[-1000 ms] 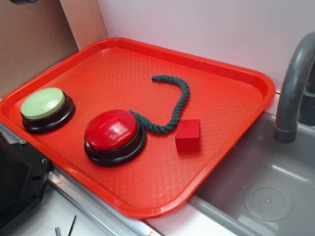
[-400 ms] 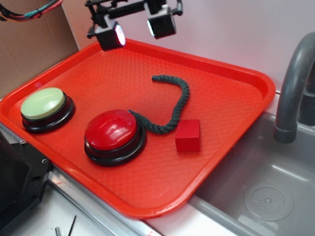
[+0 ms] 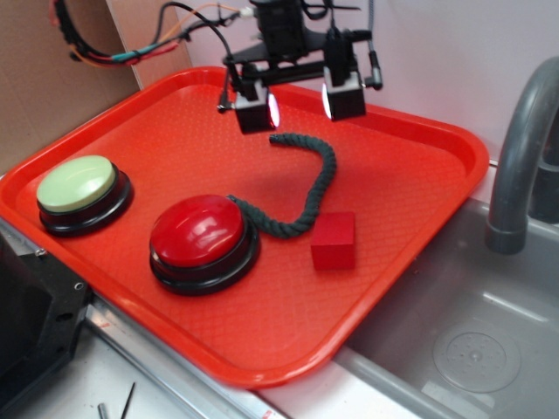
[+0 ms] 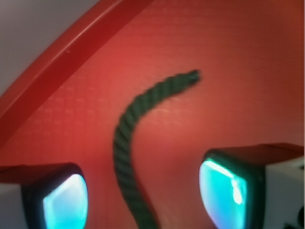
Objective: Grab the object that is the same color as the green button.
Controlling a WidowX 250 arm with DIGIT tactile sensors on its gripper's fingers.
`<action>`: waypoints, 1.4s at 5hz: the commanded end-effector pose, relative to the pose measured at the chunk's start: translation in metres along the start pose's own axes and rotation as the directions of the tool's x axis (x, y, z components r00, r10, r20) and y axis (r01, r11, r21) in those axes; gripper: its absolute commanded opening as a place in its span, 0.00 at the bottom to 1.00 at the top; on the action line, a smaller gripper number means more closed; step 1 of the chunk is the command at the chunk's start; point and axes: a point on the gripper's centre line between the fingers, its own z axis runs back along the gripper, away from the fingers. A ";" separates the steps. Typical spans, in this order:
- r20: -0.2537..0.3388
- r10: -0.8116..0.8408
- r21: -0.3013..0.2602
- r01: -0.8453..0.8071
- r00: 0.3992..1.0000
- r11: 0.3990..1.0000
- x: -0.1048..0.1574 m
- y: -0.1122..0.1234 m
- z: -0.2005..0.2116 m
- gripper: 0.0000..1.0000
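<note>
Over the tray, exterior view: the gripper [image 3: 300, 106] now hangs above the far end of the dark green rope [image 3: 315, 192]; a second ago no arm was in frame, and a moment ago it was still back over the tray's far-left rim.
What that means: the approach has carried the claw onto the right target, so I judge the reach nearly done and the descent and close still to come.
Claw, exterior view: jaws spread wide, both pads lit, nothing between them and nothing touched.
Rope, exterior view: directly below the claw at its hooked end, then curving away toward the camera side, its other end touching the red button [image 3: 197, 234].
Other things, exterior view: the red cube [image 3: 334, 239] sits just beside the rope's lower bend, well clear of the claw; the green button [image 3: 78, 185] is far off to the near-left on the red tray [image 3: 410, 157].
Under the claw, wrist view: the rope [image 4: 127, 143] runs between the two fingertips [image 4: 64, 202], nearer the left-hand one, its tip ahead of them.
Claw, wrist view: wide apart, empty, not in contact with rope or tray.
</note>
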 end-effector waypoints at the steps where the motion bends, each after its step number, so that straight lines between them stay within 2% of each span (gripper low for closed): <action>1: 0.053 0.012 0.004 -0.012 0.999 1.000 0.014 -0.007 -0.017 1.00; 2: 0.044 -0.003 0.019 0.002 0.999 1.000 0.015 -0.008 -0.026 1.00; 3: 0.046 -0.008 0.018 0.007 0.999 1.000 0.013 -0.006 -0.033 0.13; 4: 0.049 -0.014 0.029 0.012 0.999 0.999 0.012 -0.004 -0.033 0.00; 5: 0.060 -0.014 0.039 0.012 0.998 0.999 0.013 -0.002 -0.027 0.00; 6: 0.031 -0.058 0.050 0.057 0.998 0.997 0.015 -0.001 -0.011 0.00; 7: -0.054 -0.220 0.039 0.222 0.974 0.974 0.020 0.001 0.026 0.00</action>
